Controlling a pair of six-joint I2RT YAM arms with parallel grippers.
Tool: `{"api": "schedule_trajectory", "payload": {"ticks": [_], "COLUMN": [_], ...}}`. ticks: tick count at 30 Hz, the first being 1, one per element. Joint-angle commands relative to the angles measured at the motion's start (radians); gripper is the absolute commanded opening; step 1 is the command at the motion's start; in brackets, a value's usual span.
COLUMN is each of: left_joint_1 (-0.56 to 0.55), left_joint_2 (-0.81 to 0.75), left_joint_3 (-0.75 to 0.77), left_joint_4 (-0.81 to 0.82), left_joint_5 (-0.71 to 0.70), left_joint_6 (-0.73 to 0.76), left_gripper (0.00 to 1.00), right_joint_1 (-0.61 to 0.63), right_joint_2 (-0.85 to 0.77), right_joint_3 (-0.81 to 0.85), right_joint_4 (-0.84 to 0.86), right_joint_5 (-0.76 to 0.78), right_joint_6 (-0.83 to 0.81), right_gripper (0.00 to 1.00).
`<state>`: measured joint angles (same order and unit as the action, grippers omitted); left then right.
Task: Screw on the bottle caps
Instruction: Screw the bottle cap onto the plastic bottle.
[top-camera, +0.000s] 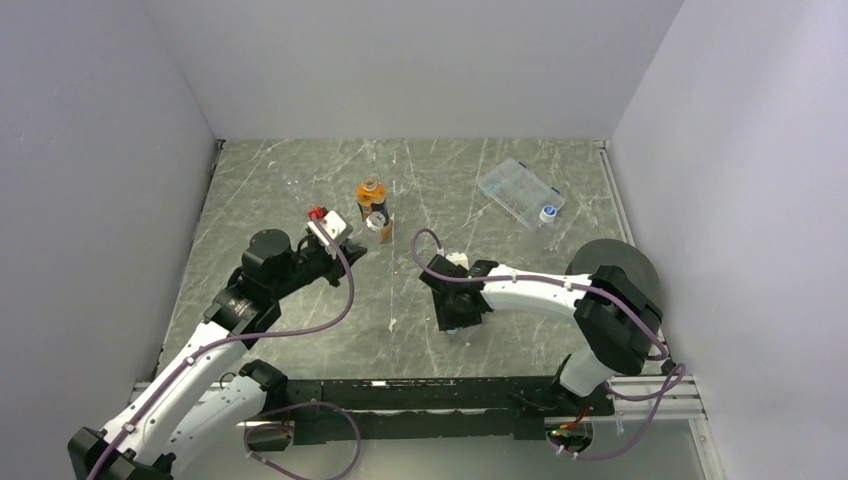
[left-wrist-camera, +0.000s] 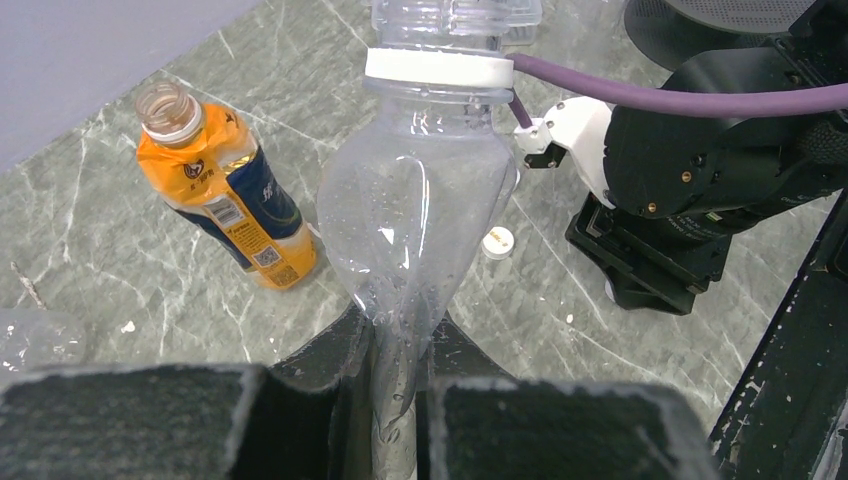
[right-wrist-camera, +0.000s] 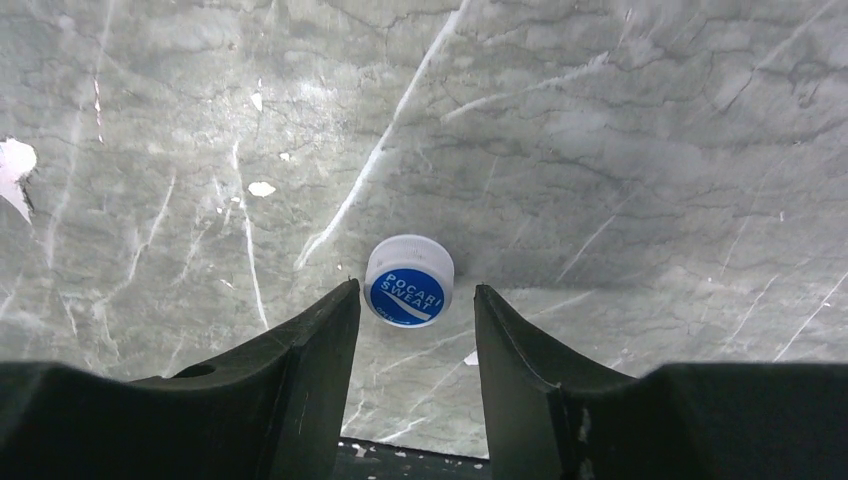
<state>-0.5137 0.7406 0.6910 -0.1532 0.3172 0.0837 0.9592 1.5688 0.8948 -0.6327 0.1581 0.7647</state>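
Observation:
My left gripper (top-camera: 352, 243) is shut on the lower body of a clear plastic bottle (left-wrist-camera: 415, 200) and squeezes it flat between the fingers (left-wrist-camera: 330, 350). The bottle's open neck with a white ring (left-wrist-camera: 435, 70) points away from the wrist. The uncapped orange-amber bottle (left-wrist-camera: 225, 195) stands just left of it, and also shows in the top view (top-camera: 372, 200). A white cap (left-wrist-camera: 497, 241) lies on the table behind the clear bottle. My right gripper (right-wrist-camera: 417, 292) is open and points down at the table. A blue-topped cap (right-wrist-camera: 408, 282) lies on the table between its fingertips, untouched.
A flat clear box (top-camera: 520, 192) lies at the back right with a blue-topped cap (top-camera: 548, 213) beside it. A large black disc (top-camera: 610, 262) sits behind the right arm. Another clear bottle (left-wrist-camera: 40, 335) lies to the left. Grey walls enclose the table.

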Motion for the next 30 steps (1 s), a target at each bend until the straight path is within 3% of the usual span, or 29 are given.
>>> {"api": "schedule_trajectory", "payload": {"ticks": [1,13,26,30], "left_joint_1": [0.006,0.006,0.006,0.006], "left_joint_2": [0.004,0.018,0.039,0.047], "left_joint_3": [0.022,0.028,0.031,0.032], "left_joint_4": [0.042,0.038,0.041,0.039], "left_joint_5": [0.020,0.029,0.044,0.046], "left_joint_6": [-0.021,-0.022,-0.025,-0.023], "left_gripper": [0.00,0.00,0.00,0.00], "right_joint_1": [0.007,0.011,0.016,0.016], "right_joint_2": [-0.010,-0.010,-0.026,-0.023], "right_joint_3": [0.014,-0.001,-0.034,-0.026], "right_joint_4": [0.042,0.062,0.067,0.061], "right_joint_5": [0.045,0.033,0.032,0.032], "right_joint_6": [0.013,0.012,0.025,0.021], "right_gripper": [0.48,0.40,0.40,0.33]}}
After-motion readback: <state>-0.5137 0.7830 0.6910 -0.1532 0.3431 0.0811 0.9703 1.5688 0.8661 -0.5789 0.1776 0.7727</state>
